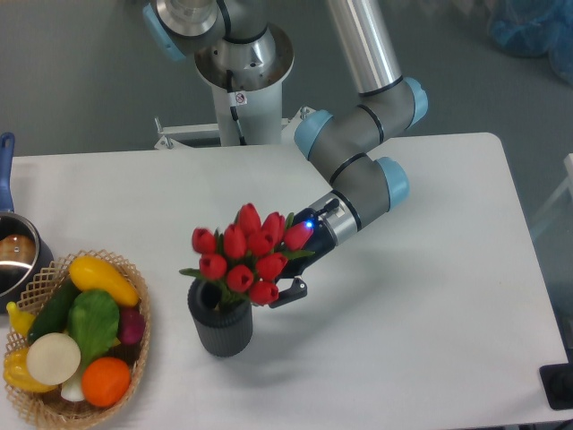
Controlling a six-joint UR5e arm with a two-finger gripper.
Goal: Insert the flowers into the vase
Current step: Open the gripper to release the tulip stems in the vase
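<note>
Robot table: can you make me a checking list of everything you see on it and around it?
Surface: white table, one rounded corner visible at the far right.
Job's things: red flowers sit above the dark vase; stems seem to enter its mouth, but the depth is hidden.
Clutter: wicker basket of vegetables at front left; metal pot with blue handle at left edge.
Grippers: gripper right beside the flowers, mostly hidden; grip cannot be told.
Cables: a dark cable on the robot base.
Surroundings: grey floor; blue object at top right.
</note>
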